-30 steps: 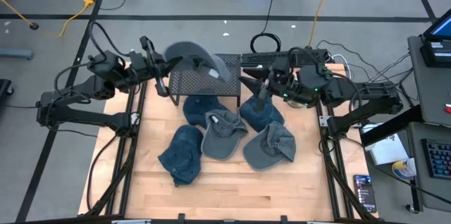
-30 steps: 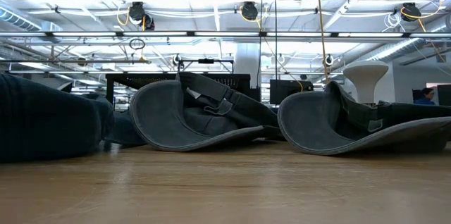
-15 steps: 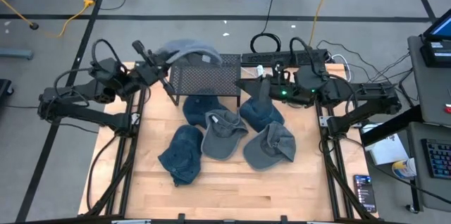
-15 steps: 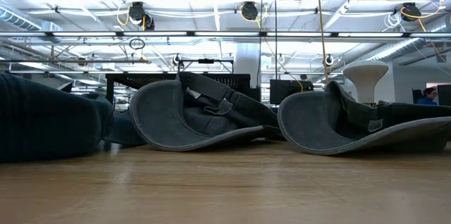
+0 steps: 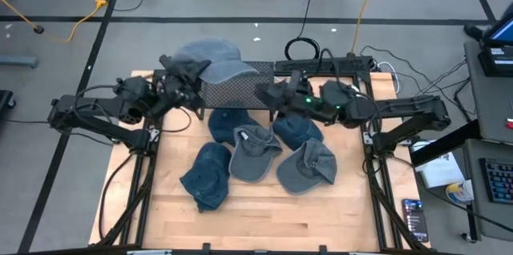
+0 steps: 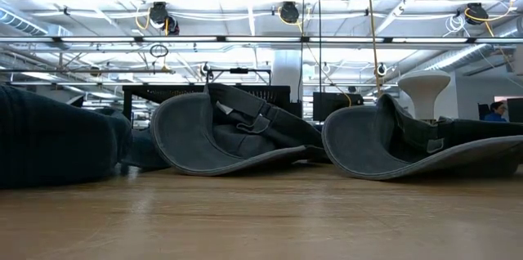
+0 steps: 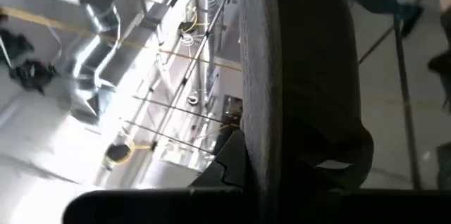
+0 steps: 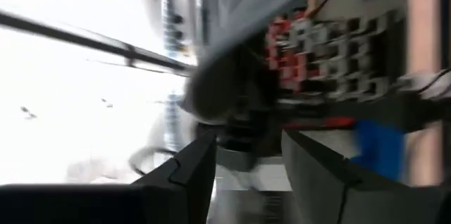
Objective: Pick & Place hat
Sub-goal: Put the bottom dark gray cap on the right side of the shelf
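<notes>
Presently five dark blue and grey fabric caps (image 5: pixel 248 157) lie heaped on the wooden table (image 5: pixel 264 215). Behind them, the left end effector (image 5: pixel 178 76) is clenched on a grey brimmed cap (image 5: pixel 210 56) above the black mesh rack (image 5: pixel 236 91). The right end effector (image 5: pixel 271 96) hovers released beside the rack. Risk: a snagged brim could drag the cap off the rack.

Seen from directly overhead, the whole table (image 5: pixel 256 215) and both arms; a second camera, level at tabletop height, shares the hats (image 6: pixel 221 133) up close. Wrist cameras look forward past each arm's own fingers.
</notes>
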